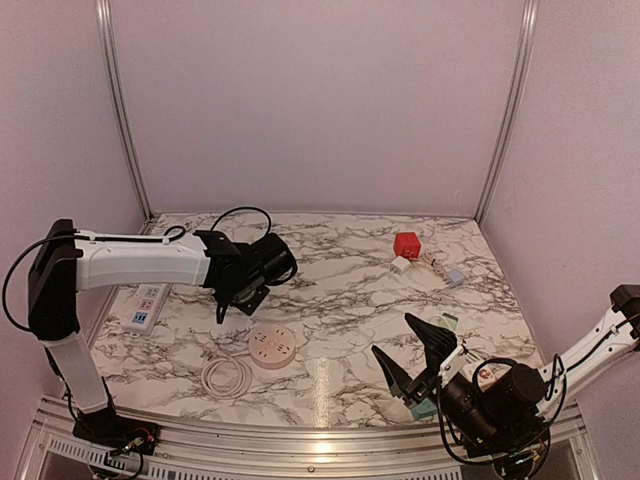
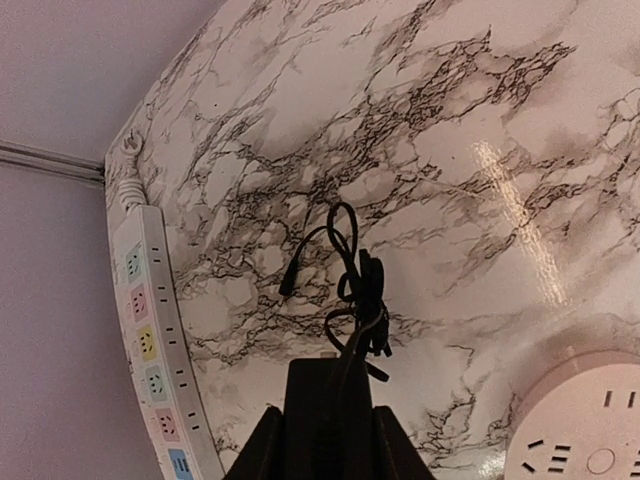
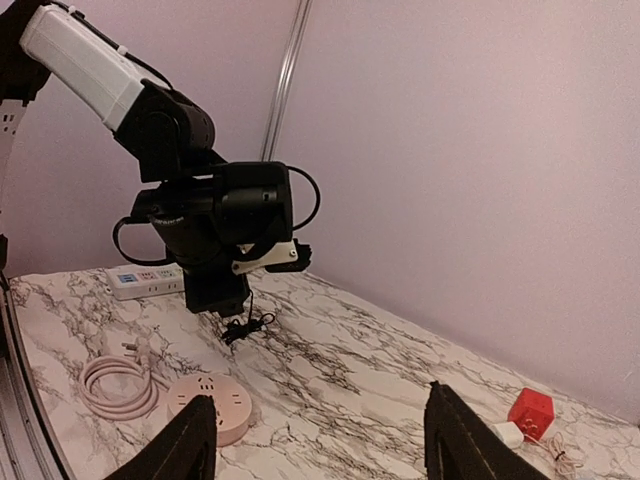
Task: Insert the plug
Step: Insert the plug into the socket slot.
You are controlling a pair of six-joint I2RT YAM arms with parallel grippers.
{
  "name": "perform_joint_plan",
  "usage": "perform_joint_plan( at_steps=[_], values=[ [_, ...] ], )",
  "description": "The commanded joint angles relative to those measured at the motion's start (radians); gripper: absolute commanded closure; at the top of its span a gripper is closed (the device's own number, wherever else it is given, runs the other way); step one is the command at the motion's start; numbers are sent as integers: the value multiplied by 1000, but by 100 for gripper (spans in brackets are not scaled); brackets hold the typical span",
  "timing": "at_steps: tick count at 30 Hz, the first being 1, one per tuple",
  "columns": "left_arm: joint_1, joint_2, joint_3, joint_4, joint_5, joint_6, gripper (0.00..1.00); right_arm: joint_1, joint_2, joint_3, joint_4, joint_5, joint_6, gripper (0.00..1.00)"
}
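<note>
The black plug [image 2: 325,375] is noted clamped in the closed left claw [image 2: 328,412], its bundled cord [image 2: 355,290] hanging below, the round socket [image 1: 272,346] at 5 o'clock in the top view, while the right claw [image 1: 392,335] is held wide, well apart.

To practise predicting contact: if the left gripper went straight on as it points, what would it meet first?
Likely the bare marble table, between the power strip and the round socket, with the dangling black cable touching first.
</note>
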Motion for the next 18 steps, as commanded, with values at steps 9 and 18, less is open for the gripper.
perform_joint_plan(
  at_steps=[9, 18],
  values=[
    [-75, 110, -33, -20, 142, -9, 84, -7, 3, 43, -13, 5, 2, 35],
    [-81, -73, -145, 149, 341, 39, 84, -7, 3, 46, -22, 2, 4, 35]
  ],
)
